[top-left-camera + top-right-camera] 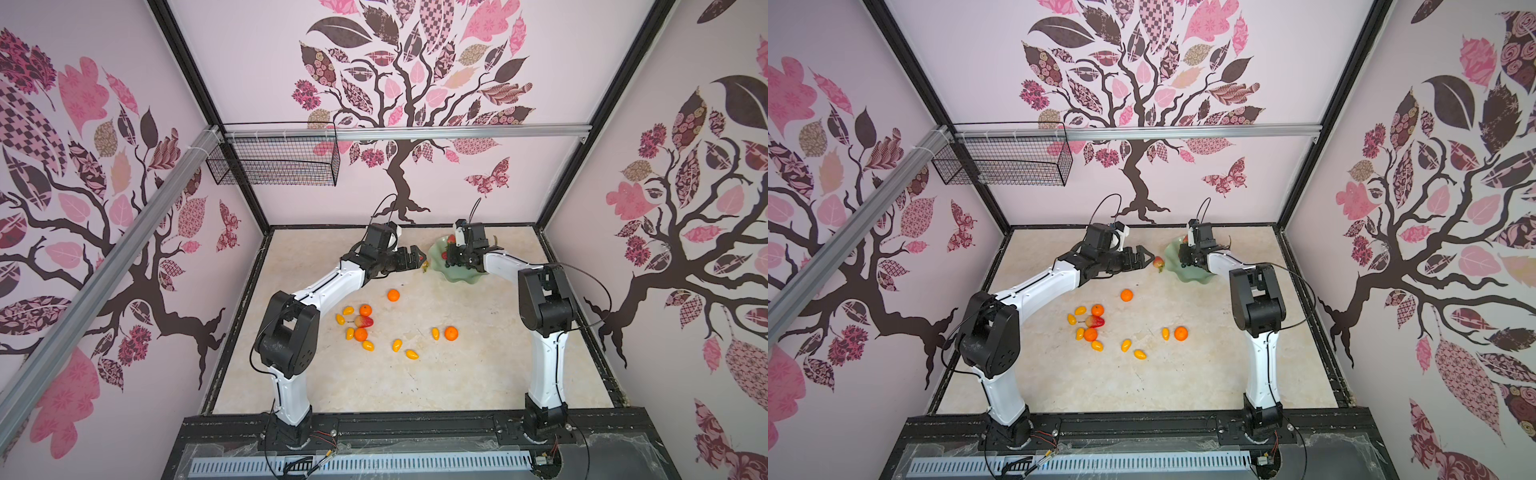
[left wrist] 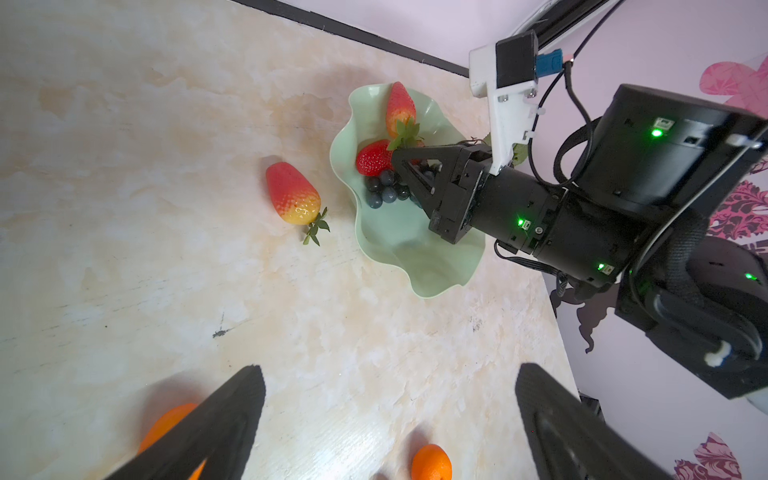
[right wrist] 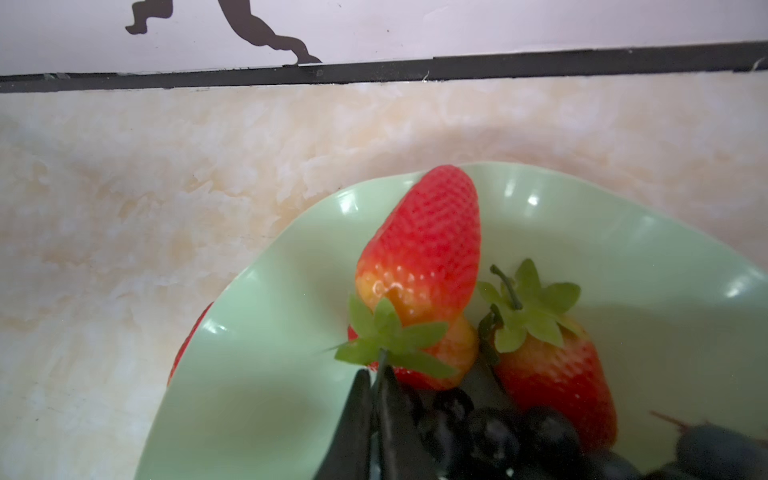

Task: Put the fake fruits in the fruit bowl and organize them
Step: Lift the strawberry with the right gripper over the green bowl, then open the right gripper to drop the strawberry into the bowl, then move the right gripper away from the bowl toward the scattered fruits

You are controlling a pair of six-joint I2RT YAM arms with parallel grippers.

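Black jaw tips of the right gripper sit a sliver apart around the stem of the leaning strawberry; gripped or not, can't tell. It's propped up the fruit bowl wall, so it might slide onto the second strawberry and grapes.

Left wrist view: left gripper wide open and empty, facing a loose strawberry just left of the bowl. Easy to bump the rim there.

In both top views the bowl's far right, with tangerines and kumquats scattered nearer.
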